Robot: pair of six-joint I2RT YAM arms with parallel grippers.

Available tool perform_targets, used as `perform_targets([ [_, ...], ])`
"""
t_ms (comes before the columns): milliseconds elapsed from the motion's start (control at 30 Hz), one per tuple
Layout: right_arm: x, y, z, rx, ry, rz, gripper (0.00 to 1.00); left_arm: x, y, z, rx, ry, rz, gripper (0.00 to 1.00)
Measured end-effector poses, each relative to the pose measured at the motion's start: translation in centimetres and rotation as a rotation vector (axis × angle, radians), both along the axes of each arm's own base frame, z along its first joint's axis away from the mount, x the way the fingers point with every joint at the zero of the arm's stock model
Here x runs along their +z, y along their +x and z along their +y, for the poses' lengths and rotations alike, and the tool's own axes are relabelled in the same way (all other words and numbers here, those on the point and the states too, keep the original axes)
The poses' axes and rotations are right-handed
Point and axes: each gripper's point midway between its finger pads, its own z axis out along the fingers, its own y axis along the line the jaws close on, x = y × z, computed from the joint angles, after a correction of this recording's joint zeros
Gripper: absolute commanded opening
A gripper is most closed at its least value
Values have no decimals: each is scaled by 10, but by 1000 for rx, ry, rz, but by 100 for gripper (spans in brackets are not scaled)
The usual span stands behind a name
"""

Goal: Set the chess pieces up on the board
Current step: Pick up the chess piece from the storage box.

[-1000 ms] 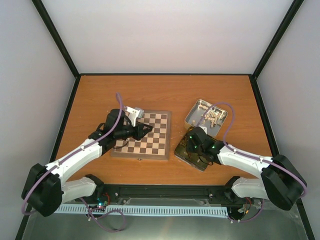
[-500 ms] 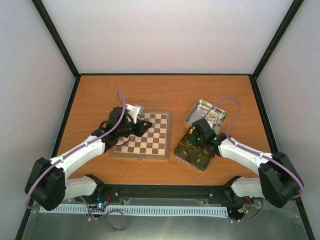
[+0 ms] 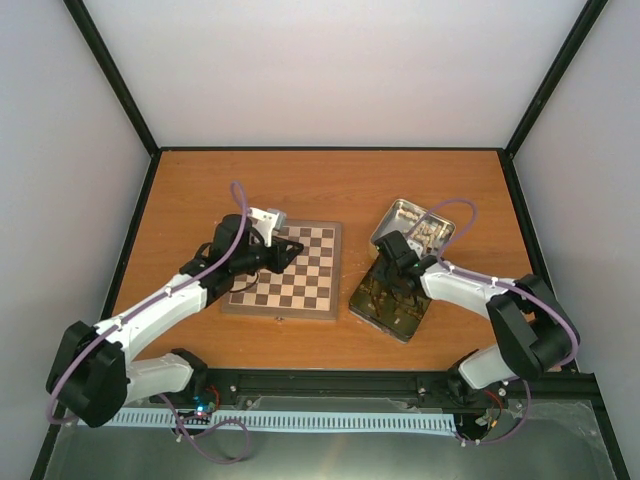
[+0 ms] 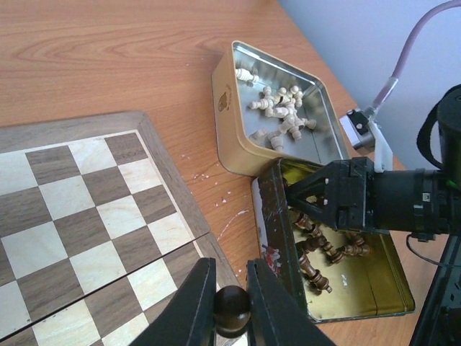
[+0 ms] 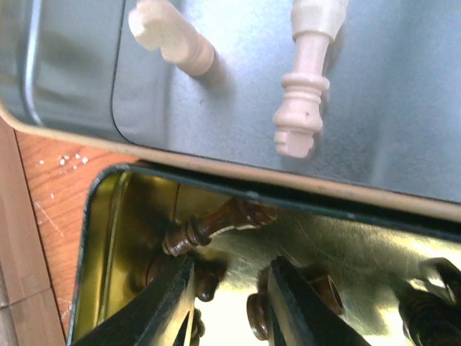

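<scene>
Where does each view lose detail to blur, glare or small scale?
Top external: even light; the dark brown chess pieces in the gold-lined rectangular metal tin are too small to resolve. Left wrist: the dark brown round-topped chess piece nearest the lens is soft. Right wrist: that tin's lining mirrors pieces.

Orange wood table (image 3: 330, 180), pale walls (image 3: 330, 70)

Wooden board (image 4: 72, 216), shiny metal tin (image 4: 232, 140)
</scene>
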Motion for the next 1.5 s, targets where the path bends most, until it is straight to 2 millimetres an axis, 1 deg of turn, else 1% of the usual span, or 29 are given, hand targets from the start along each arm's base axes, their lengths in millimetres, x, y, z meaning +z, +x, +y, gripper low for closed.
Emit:
perform_targets([
  [200,-2,11,1,-68,7,-11,36,4,-4,1,-4,-10,-14,3],
  [367,-9,18,0,-112,-5,1,36,5,-4,2,-4,-11,-17,3],
  [467,-10,18,-3,-134,-19,9,36,6,-5,2,-4,-13,-20,3],
  [600,-11,13,-13,-153,-65,29,35,10,-6,3,-3,-19,-32,3],
  [733,-11,8,-19,-153,-99,40,32,9,-8,4,-2,-19,-33,3],
  [900,-9,6,-20,-124,-115,43,44,7,-8,5,0,-16,-30,3],
  [1000,-8,7,-18,-113,-114,44,45,7,-8,5,0,-16,-31,3],
  [1100,-9,15,-13,-112,-115,47,44,7,-8,5,0,-16,-31,3],
  [1267,-13,19,-13,-121,-138,56,40,7,-8,5,0,-16,-32,3],
  [1400,-14,16,-18,-126,-161,68,26,9,-8,5,-1,-18,-35,3],
  [1500,-16,14,-20,-118,-174,70,18,10,-10,4,-6,-22,-37,3],
])
